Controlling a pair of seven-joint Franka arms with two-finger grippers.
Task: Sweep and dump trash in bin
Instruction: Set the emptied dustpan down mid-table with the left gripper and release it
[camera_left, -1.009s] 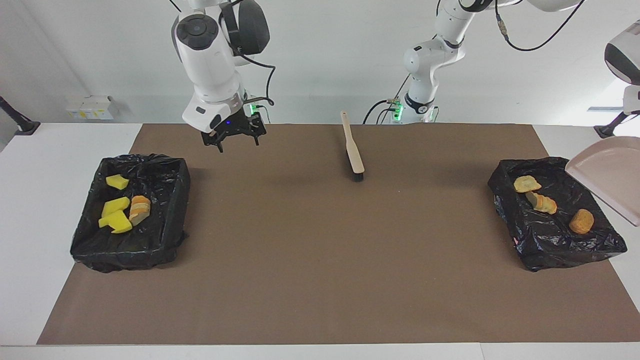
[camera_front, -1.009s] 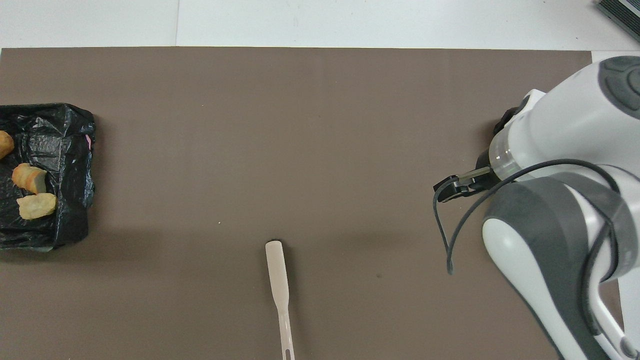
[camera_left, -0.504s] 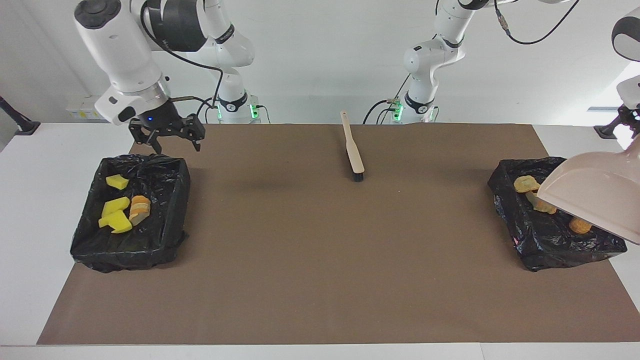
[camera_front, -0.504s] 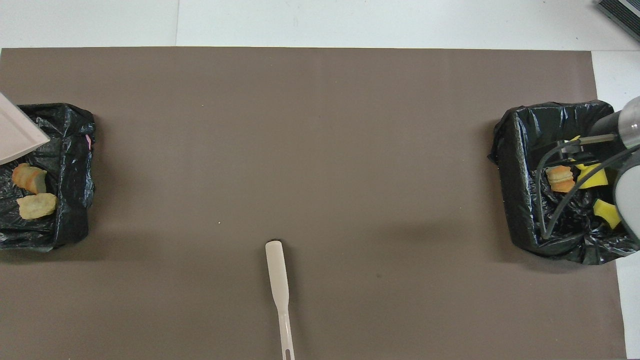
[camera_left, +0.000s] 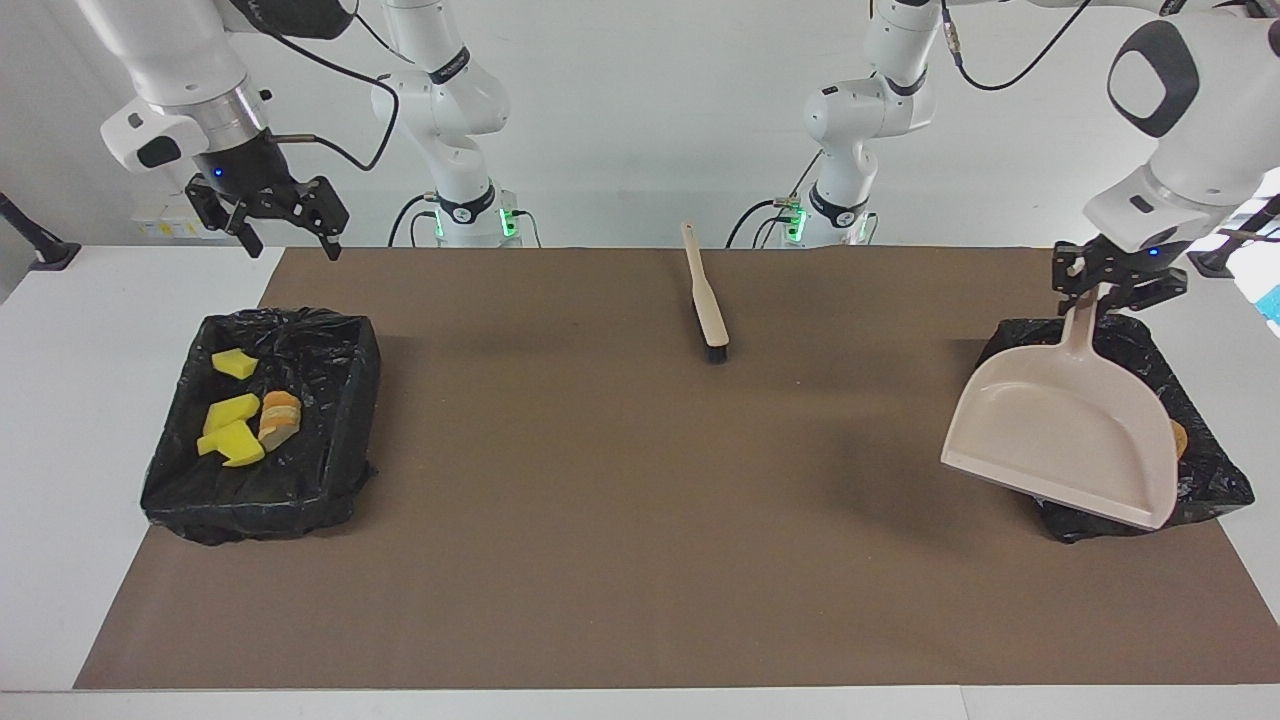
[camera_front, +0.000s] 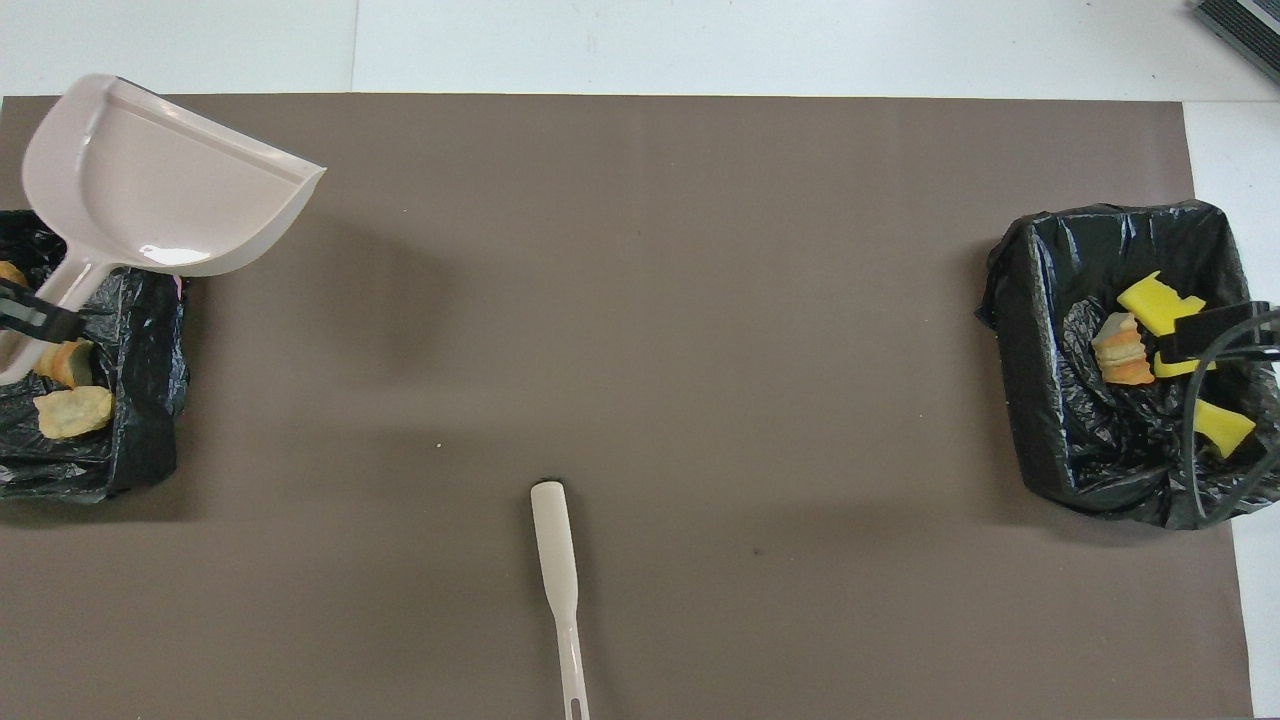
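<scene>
While the left gripper (camera_left: 1118, 283) holds its fingers closed on the handle of the beige dustpan (camera_left: 1066, 432), we see that smooth plastic pan hanging over the black-lined bin (camera_left: 1205, 470) at the left arm's end, handle up toward the robots and wide lip tilted down away from them. We find the trash (camera_left: 243, 417) in two bins: yellow foam wedges and a bread-like lump lie in the crinkled bin (camera_left: 330, 400) at the right arm's end, and orange-tan lumps (camera_front: 70, 400) show under the pan. Our right gripper (camera_left: 268, 212) hangs with its fingers spread, holding nothing, high over that bin. A slim beige brush (camera_left: 705, 295) lies lengthwise, bristles away from the robots, with bare brown mat (camera_left: 640, 520) all round it.
</scene>
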